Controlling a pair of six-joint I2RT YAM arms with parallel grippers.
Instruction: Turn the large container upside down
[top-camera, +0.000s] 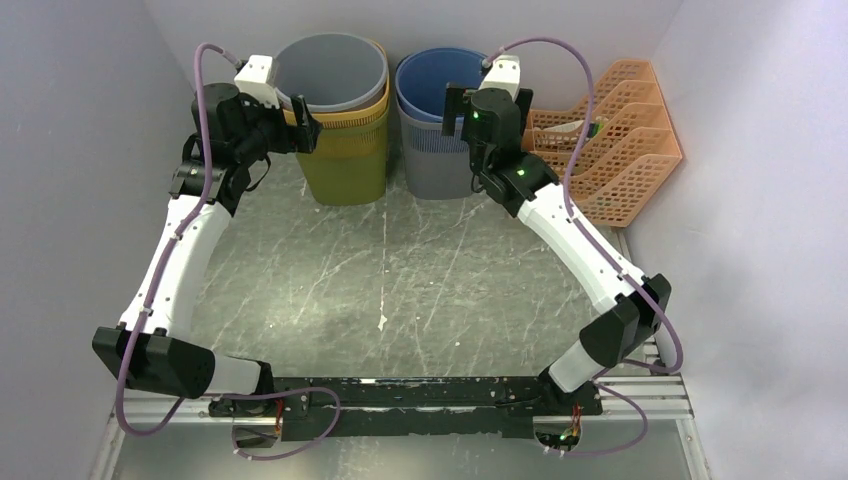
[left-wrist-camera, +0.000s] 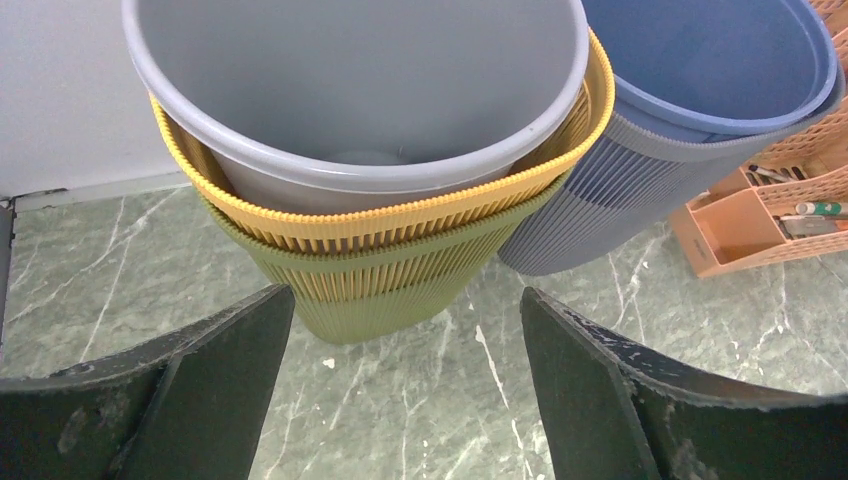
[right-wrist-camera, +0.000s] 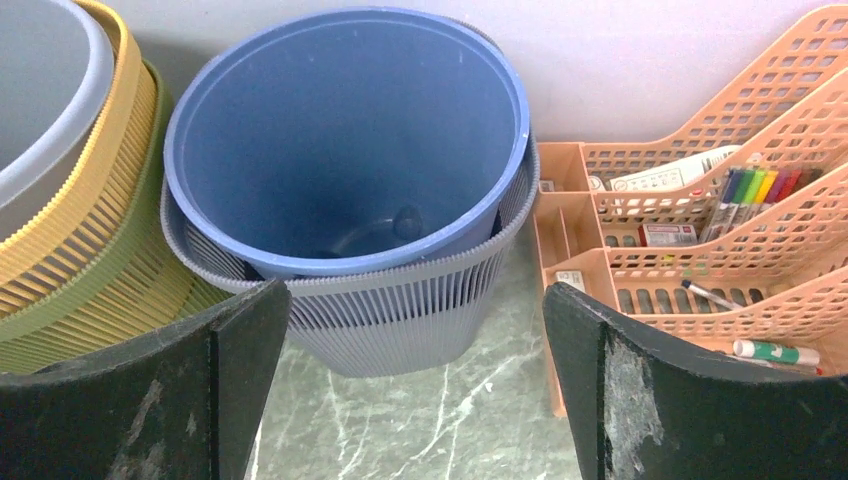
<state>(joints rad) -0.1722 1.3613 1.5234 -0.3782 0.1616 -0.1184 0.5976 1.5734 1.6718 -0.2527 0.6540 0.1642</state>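
Your left claw: jaws spread wide; nothing held
Your right claw: equally wide; empty
Large grey container: upright at 11 o'clock on the surface; nested in a yellow basket
Blue bin: 12 o'clock; just beside
Orange organiser: 2 o'clock

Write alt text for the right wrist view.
A smooth blue plastic bin sits upright, nested in a grey ribbed basket, framed by the open right tool. A stack of yellow and green ribbed baskets stands left; a peach perforated plastic desk organiser holding pens, right.
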